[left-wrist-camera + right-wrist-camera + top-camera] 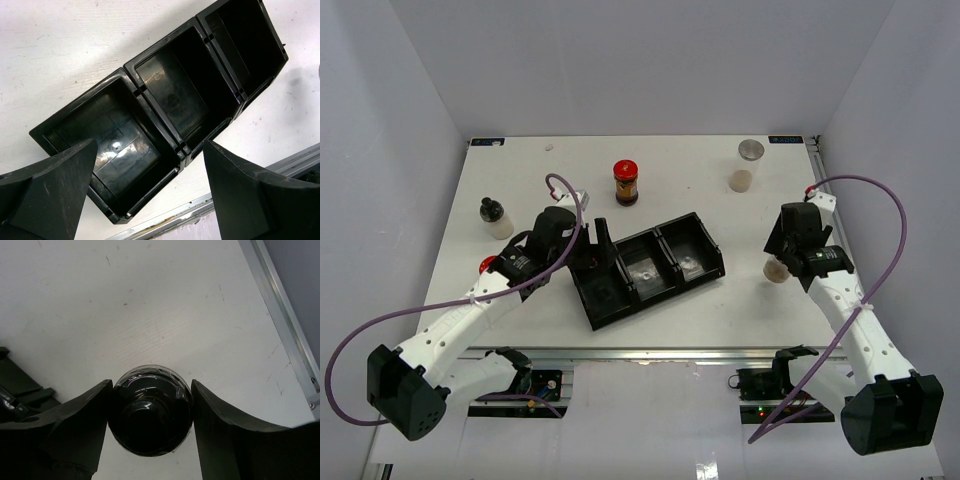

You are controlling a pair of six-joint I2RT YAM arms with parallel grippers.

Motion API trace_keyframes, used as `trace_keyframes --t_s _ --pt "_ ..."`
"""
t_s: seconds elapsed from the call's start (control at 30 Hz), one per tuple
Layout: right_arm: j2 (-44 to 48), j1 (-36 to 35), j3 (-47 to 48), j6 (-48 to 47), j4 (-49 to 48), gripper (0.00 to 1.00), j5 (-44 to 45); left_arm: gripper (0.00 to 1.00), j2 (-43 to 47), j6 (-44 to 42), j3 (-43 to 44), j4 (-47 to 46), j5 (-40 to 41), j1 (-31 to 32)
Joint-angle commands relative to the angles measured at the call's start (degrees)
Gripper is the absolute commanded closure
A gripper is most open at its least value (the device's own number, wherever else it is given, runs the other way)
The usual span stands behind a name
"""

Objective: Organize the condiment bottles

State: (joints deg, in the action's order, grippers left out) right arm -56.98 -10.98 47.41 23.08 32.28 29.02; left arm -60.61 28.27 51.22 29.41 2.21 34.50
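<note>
Around one tray sit three jars, two shakers.

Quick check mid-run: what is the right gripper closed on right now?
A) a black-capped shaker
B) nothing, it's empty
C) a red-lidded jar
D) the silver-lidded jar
A: in the right wrist view the right gripper clamps both sides of a black-capped shaker, while in the top external view the silver-lidded jar and a red-lidded jar stand free farther back.
</note>
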Motion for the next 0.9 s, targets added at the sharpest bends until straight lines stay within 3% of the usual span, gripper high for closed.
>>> trace_keyframes --t_s 0.0,0.13,0.3,0.43,0.63,0.87 --pt "-2.0 -0.9 6.8 -7.4 -4.5 0.92 -6.2 0.02 -0.6 0.6 2.9 -0.4 0.7 -0.3" --pt "-5.4 -4.4 12.2 -9.7 -7.9 0.92 -13.7 0.02 -2.6 0.9 4.3 -0.5 0.7 -0.5" --pt "-12.1 -16.5 21.4 -12.5 -11.3 0.92 -11.1 0.03 -5.0 2.0 7.0 0.4 0.9 -2.5" --pt "-16.9 -20.6 24.8 -13.5 -13.1 0.92 -9.3 0.03 -5.0 3.1 7.4 0.5 0.8 -5.4" --pt "-19.6 -22.2 17.7 -15.6 -27.0 0.92 -13.5 0.03 -2.8 3.3 8.0 0.7 -2.1 -11.5" --pt "-19.4 -22.4 10.2 -14.6 -35.1 0.92 -16.4 0.03 -1.8 2.4 8.5 0.4 -7.4 -16.2"
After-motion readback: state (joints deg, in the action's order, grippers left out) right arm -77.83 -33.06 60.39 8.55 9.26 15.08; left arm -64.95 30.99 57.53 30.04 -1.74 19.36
